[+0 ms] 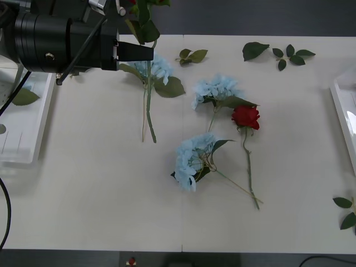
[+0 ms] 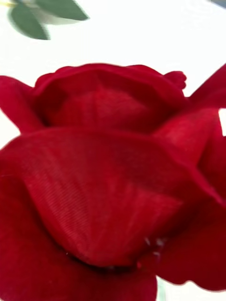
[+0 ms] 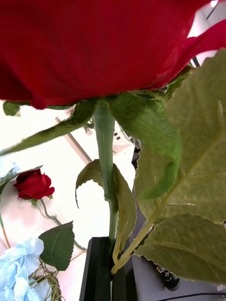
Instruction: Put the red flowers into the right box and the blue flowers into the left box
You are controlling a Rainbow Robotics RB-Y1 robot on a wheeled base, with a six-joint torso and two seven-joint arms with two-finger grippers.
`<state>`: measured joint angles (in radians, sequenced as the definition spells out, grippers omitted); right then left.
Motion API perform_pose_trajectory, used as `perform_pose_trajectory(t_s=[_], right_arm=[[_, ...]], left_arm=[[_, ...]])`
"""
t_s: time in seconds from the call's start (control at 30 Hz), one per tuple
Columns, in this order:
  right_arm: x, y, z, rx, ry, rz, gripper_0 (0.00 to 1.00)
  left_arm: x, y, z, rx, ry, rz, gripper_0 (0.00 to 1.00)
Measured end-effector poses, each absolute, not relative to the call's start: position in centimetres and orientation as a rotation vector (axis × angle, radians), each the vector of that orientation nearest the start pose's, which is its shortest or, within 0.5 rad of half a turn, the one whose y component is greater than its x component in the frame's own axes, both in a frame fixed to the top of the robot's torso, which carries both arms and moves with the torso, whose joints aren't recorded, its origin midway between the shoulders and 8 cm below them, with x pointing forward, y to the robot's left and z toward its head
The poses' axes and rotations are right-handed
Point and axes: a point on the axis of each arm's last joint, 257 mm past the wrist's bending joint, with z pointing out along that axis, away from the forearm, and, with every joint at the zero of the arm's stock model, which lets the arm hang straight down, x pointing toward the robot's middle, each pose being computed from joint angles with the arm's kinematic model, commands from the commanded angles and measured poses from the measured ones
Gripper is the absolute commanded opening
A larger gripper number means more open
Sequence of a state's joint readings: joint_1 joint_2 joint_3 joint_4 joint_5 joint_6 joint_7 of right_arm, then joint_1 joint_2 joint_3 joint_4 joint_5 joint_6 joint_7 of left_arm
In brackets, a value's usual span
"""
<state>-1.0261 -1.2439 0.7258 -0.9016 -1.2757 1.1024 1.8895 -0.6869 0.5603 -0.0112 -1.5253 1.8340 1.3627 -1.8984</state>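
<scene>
Carriage stage for one of the red flowers, as judged from the grasp. To the left of the left gripper (image 1: pixel 146 53): left box (image 1: pixel 22 156), white, with a green leaf lying inside. Over the far-left part of the table (image 1: pixel 100 194), raised above it: left gripper itself, black fingers (image 3: pixel 100 268) clenched on the green stem of the held rose (image 3: pixel 94 47), bloom and leaves rising above the jaws. Just under the fingertips, flat on the table: first of the blue flowers (image 1: pixel 157 67), stem trailing toward the robot. Farther to the gripper's right: second blue cluster (image 1: pixel 216 87), third blue cluster (image 1: pixel 192 158) nearer the robot, then table rose (image 1: pixel 245 117), lying flat beside the second cluster, well apart from the gripper. Beyond these, loose leaf sprigs (image 1: pixel 256 50) near the table's far edge. Farthest to the gripper's right, across the whole table: right box (image 1: pixel 342 111), visible by its rim alone. Close before the right wrist camera: red bloom (image 2: pixel 108 164), not identifiable as the held rose or another. For a clean step: keep the pinch firm and partway up the stem; stay high enough to clear the blue clusters; carry rightward without swinging the bloom; lower until the stem lies inside the rim before releasing; possibly hand over to the other arm, given the box's far side.
</scene>
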Motion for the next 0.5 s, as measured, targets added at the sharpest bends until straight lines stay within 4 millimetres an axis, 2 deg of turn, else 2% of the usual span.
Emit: perform_pose_trajectory(t_s=[0.1,0.23,0.33,0.5], right_arm=[[55.8,-57.6,-9.2,-0.283,2.533,-0.482,0.00],[56.6,-60.7,-8.9,-0.293,2.469,-0.633,0.00],[56.7,-62.3,-10.0,-0.308,2.447,-0.717,0.00],[56.5,-63.9,-13.0,-0.308,2.444,-0.779,0.00]], left_arm=[[45.3,5.0,-0.2,0.833,1.814,-1.402,0.00],[45.3,5.0,-0.2,0.833,1.814,-1.402,0.00],[45.3,5.0,-0.2,0.833,1.814,-1.402,0.00],[45.3,5.0,-0.2,0.833,1.814,-1.402,0.00]])
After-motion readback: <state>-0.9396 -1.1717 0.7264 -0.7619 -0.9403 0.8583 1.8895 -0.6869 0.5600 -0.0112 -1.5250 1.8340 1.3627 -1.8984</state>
